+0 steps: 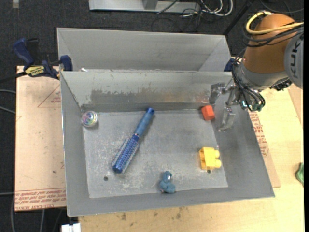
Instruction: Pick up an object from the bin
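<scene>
Gripper hangs at right rear of bin, just beside small orange block; claw state cannot be told. Good grasp likely needs centring over block, clear of side wall, before descent

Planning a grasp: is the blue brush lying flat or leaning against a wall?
Lying flat: the blue brush rests slantwise with its whole length on the bin floor, handle toward the back.

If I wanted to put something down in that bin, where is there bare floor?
The widest bare patch is mid-floor, between the blue brush, the orange block and the yellow toy. The front left corner, below the brush, is also free. Tightest: the back right corner, by the orange block.
</scene>
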{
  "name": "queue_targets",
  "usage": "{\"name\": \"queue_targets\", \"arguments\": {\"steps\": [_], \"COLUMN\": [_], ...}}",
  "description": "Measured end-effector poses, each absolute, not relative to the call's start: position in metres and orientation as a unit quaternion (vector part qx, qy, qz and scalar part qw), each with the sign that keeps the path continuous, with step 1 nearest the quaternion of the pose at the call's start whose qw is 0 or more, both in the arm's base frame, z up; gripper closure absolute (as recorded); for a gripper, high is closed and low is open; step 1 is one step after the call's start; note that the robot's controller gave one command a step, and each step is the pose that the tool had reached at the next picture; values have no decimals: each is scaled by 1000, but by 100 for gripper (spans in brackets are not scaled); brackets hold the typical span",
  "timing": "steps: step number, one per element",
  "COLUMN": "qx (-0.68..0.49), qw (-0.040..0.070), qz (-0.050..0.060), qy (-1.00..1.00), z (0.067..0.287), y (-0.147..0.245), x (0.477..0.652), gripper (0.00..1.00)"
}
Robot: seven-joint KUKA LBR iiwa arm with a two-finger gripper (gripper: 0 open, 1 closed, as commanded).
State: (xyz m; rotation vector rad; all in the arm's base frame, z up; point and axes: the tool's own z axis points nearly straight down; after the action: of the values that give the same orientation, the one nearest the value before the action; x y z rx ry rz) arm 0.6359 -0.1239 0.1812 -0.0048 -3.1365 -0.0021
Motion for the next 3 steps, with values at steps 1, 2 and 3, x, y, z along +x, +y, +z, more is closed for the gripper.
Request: {"name": "queue_targets", "arguments": {"steps": [1,2,3], "qx": [28,22,-90], "qw": [2,-1,0], "qz": [-1,-1,-1], "qy": [-1000,-1000,-996], "z": [68,102,106], "y": [-131,-118,-123], "x": [539,527,517], "gripper": [0,0,0]}}
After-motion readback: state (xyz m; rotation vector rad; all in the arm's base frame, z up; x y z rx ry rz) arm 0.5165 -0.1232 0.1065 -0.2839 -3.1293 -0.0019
